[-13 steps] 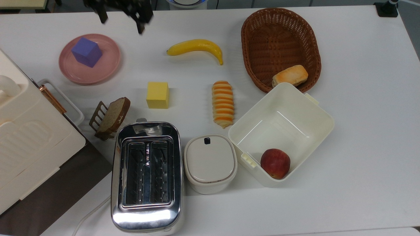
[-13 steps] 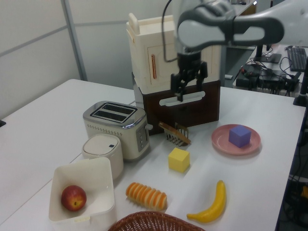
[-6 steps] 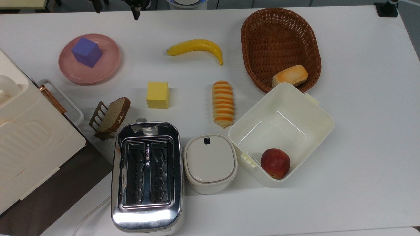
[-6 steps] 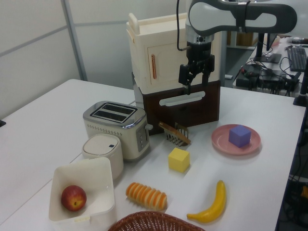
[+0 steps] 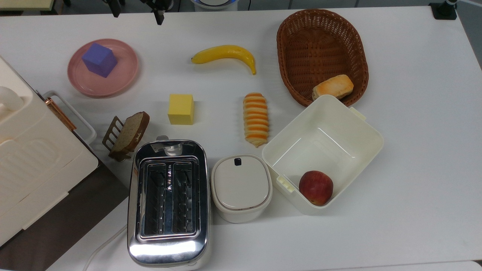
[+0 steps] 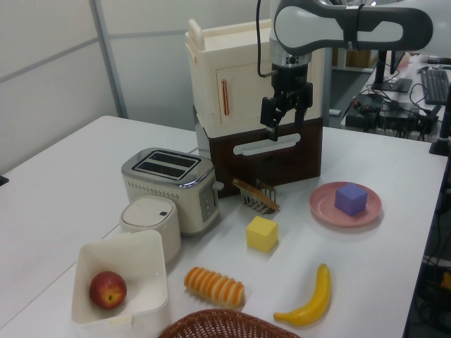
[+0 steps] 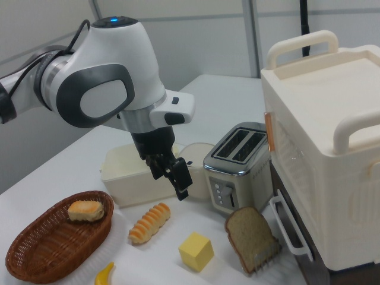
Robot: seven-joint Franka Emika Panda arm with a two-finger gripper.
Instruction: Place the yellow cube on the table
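Yellow cube (image 5: 181, 108): small, matte, sharp-edged, sitting flat on bare table (image 5: 414, 150), between bread slice in rack (image 5: 128, 133) and striped pastry (image 5: 256, 119) in the top view, just above toaster (image 5: 168, 201). Table white, smooth, wide; grey partition walls behind in the left view. Gripper (image 6: 283, 119) raised high over table, well apart from cube, fingers spread open, holding nothing, touching nothing.
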